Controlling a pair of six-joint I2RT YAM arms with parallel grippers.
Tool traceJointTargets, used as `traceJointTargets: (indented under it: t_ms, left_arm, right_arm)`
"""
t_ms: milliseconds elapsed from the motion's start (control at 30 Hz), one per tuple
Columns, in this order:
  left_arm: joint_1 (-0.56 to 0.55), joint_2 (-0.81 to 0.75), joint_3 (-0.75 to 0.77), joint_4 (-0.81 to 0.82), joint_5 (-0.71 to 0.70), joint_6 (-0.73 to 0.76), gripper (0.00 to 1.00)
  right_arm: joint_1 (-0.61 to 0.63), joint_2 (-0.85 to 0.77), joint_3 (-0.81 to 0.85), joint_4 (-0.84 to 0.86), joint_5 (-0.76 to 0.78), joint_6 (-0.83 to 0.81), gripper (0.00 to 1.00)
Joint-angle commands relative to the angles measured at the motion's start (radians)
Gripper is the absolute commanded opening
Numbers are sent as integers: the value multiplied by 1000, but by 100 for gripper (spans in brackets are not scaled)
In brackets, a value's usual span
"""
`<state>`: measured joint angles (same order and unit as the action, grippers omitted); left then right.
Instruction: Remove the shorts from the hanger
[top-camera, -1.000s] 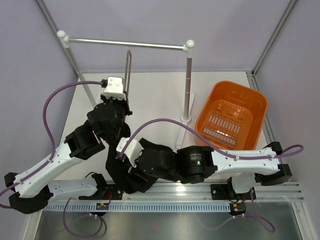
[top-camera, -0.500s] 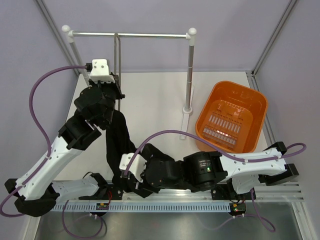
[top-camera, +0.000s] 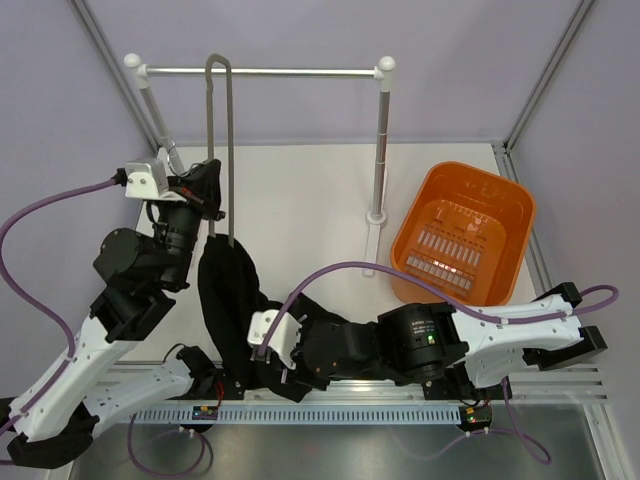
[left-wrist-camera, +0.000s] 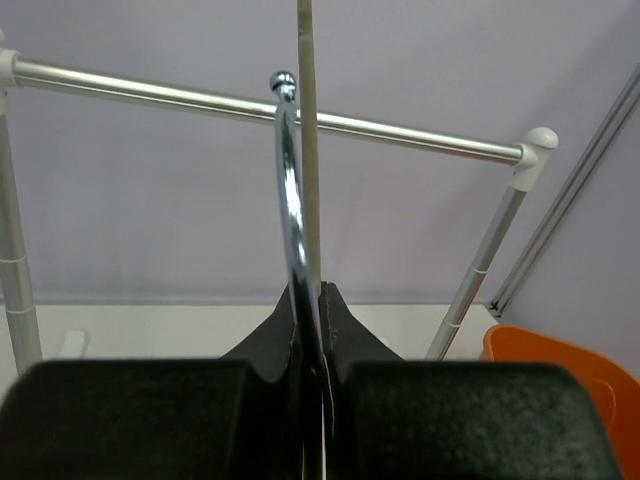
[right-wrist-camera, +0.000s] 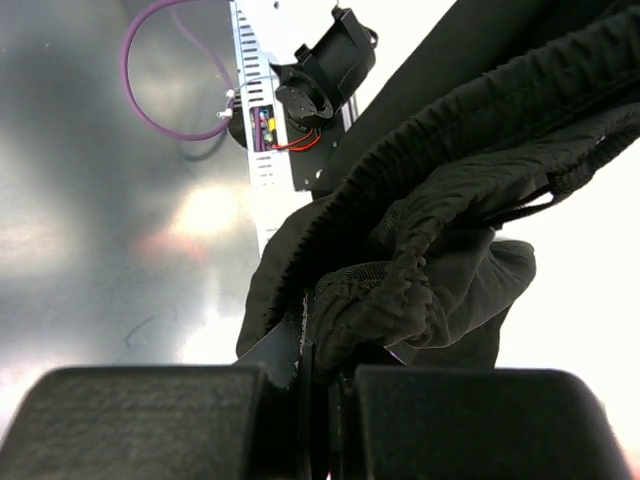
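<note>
hanger (left-wrist-camera: 291, 220) in left end effector (left-wrist-camera: 312, 345), shorts (right-wrist-camera: 450, 200) in right end effector (right-wrist-camera: 318, 392)

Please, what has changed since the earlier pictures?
The left claw, shut on the hanger, swung it left and farther from the arm bases. The right claw, shut on the shorts, drew back toward the near edge, stretching them out below the hanger. The clothes rail shifted slightly. Both grips and the orange basket stayed as they were.
</note>
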<state>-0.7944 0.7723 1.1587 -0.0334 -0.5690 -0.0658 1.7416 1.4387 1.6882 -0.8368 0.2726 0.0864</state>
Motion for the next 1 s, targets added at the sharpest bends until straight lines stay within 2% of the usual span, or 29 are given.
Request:
traceJointTargets:
  t_ms: [0, 133, 300, 367, 500, 567, 700, 767, 833, 900, 967]
  left_arm:
    - [4, -31, -43, 308, 49, 53, 0]
    - [4, -9, -62, 487, 67, 112, 0]
    - [4, 44, -33, 576, 98, 126, 0]
    - [6, 45, -60, 674, 139, 95, 0]
    - [4, 53, -83, 699, 228, 18, 0]
    - [6, 64, -68, 656, 190, 30, 0]
    - [4, 76, 24, 480, 123, 49, 0]
    - [6, 61, 42, 400, 109, 44, 0]
    - [6, 44, 73, 287, 90, 23, 0]
    - [4, 35, 93, 198, 86, 6, 0]
    - [4, 13, 102, 87, 78, -22, 0]
  right_arm:
    - [16, -18, 16, 2, -19, -5, 0]
    - [18, -23, 22, -7, -10, -1, 0]
    - [16, -21, 18, -30, 17, 7, 0]
    - [18, -9, 24, -35, 28, 12, 0]
    - [18, -18, 8, -25, 137, 27, 0]
    - [16, -41, 5, -22, 192, 48, 0]
    - [0, -51, 94, -94, 529, 88, 3]
    - [-19, -34, 207, -137, 640, 108, 3]
    - [-79, -11, 337, -214, 792, 140, 0]
    - [-182, -4, 416, -272, 865, 190, 0]
    - [-262, -41, 452, -230, 879, 135, 0]
